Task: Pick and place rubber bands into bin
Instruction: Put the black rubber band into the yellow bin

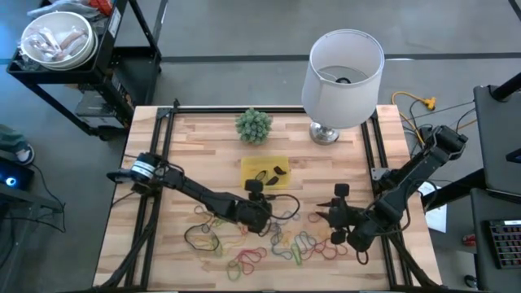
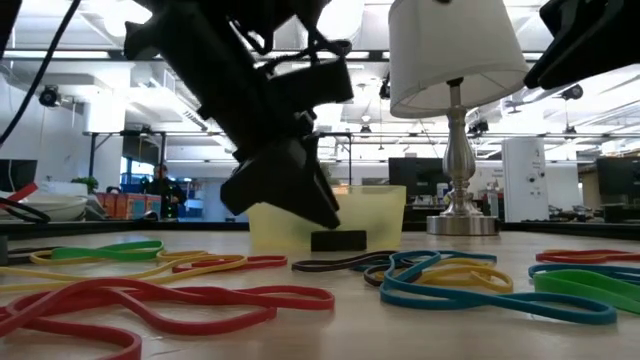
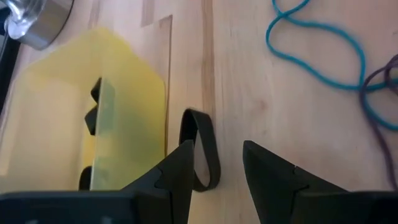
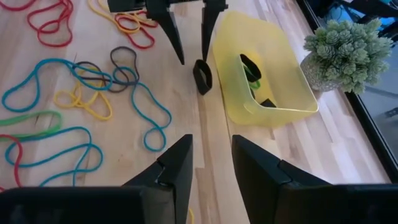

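Note:
The yellow bin sits mid-table and holds some dark and green rubber bands. Many coloured rubber bands lie loose on the wood toward the near edge. One black rubber band stands on its edge on the table just outside the bin's wall. My left gripper is open and slants down over this band, with its fingertips at the band's end. My right gripper hangs open above the table to the right of the left one, with nothing between its fingers. My left gripper is open with one fingertip right at the black band's end. I cannot tell whether it touches the band. The band stands on its edge on the wood.
A white lamp on a metal foot and a small green plant stand at the far edge behind the bin. A white bowl sits on a cart beyond the table's far left corner. Black frame rails run along the sides.

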`<state>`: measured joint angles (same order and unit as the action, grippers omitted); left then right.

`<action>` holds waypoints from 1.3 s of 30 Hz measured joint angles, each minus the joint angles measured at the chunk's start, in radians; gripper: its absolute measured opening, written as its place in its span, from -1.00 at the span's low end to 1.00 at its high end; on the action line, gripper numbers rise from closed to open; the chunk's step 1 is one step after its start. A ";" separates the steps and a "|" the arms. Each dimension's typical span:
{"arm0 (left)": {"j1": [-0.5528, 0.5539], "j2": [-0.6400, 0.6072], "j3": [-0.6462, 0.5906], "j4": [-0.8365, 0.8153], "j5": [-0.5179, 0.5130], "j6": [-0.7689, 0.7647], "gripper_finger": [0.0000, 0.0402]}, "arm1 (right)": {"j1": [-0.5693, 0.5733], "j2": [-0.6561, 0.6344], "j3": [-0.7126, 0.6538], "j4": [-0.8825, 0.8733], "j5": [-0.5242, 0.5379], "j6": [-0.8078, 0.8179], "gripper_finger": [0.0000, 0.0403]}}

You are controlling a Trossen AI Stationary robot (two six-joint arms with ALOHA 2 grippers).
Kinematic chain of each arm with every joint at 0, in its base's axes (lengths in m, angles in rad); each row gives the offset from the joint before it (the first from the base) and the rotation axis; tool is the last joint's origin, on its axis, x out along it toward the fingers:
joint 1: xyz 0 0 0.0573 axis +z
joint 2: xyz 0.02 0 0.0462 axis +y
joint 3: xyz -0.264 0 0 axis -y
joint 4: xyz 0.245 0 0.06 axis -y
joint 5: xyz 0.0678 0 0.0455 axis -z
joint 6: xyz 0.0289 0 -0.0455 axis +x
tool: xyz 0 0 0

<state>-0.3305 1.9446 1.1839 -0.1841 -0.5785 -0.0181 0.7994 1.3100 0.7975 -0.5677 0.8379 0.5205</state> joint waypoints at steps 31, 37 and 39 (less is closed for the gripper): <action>0.039 0.038 -0.022 0.045 0.074 0.005 -0.44 | 0.000 0.001 -0.001 0.005 0.002 0.000 -0.54; 0.039 0.038 -0.023 0.029 0.076 0.006 -0.85 | 0.000 0.001 -0.002 0.005 0.002 0.001 -0.53; 0.039 0.038 -0.023 0.022 0.076 0.006 -0.96 | 0.000 0.001 -0.002 0.005 0.002 0.000 -0.53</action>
<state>-0.2913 1.9827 1.1611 -0.1618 -0.5026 -0.0122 0.7990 1.3109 0.7952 -0.5625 0.8394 0.5210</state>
